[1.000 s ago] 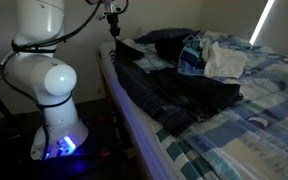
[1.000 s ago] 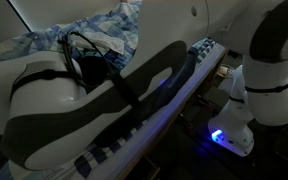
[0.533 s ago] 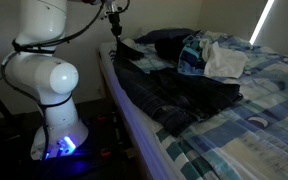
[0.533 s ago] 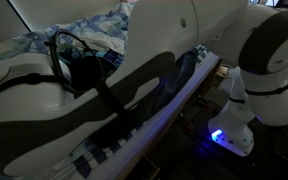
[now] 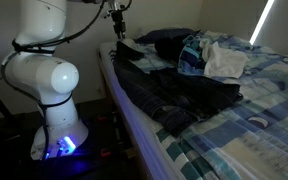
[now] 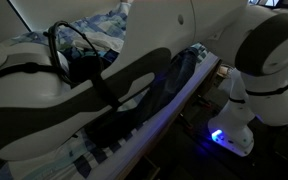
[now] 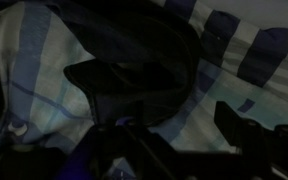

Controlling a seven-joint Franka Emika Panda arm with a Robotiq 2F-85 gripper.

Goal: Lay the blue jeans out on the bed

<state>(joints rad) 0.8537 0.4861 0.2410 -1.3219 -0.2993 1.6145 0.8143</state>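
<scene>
- At the near end of the bed [image 5: 254, 135], along the edge that faces the robot, the blue jeans [image 5: 174, 100] begin, with a leg end lying flat on the plaid cover and reaching toward the near corner.
- Midway up that edge the denim runs as a long dark band with overlapping folds and ridges, not one smooth sheet. I judge the laying-out to be nearly done but untidy.
- I expect the cloth to be thick, heavy and limp, neither fragile nor slippery. It should drag on the cover and sag from a single pinch, so a lifted part will pull the rest after it.
- The best hold is probably a doubled, firm part such as the waistband, a hem or a raised fold. A single layer flat on the mattress offers little to bite.
- Toward the far corner on the same edge, the claw [image 5: 117, 30] hangs just above the jeans' far end. Its jaws are spread, but I cannot tell whether they touch the cloth.
- In the wrist view the blue jeans [image 7: 134, 85] show only as a dark shape on the checks.
- Farther in from that edge, a bright-blue garment [image 5: 191, 55] and a white cloth [image 5: 224, 62] lie just beside the jeans, where a careless pull could catch them.
</scene>
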